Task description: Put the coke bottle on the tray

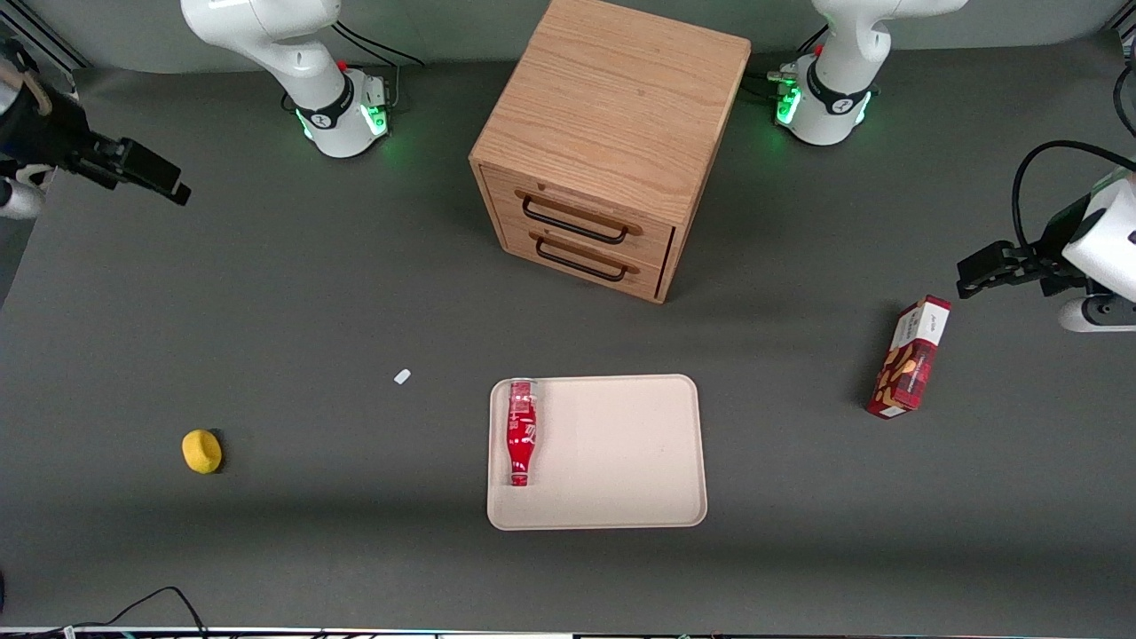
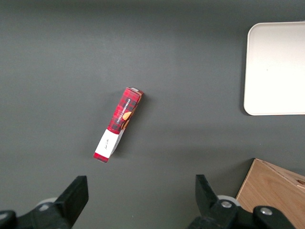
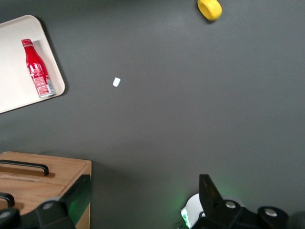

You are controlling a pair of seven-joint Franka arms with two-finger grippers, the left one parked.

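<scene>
The coke bottle (image 1: 521, 432) lies on its side on the cream tray (image 1: 621, 453), along the tray's edge toward the working arm's end, with its cap nearer the front camera. My gripper (image 1: 160, 177) is open and empty, high above the table at the working arm's end and well away from the tray. The right wrist view shows the bottle (image 3: 37, 74) on the tray (image 3: 14, 57), with my gripper (image 3: 143, 200) and its fingers spread wide over bare table.
A wooden two-drawer cabinet (image 1: 612, 133) stands farther from the front camera than the tray. A yellow object (image 1: 201, 451) and a small white scrap (image 1: 402, 376) lie toward the working arm's end. A red snack box (image 1: 910, 359) lies toward the parked arm's end.
</scene>
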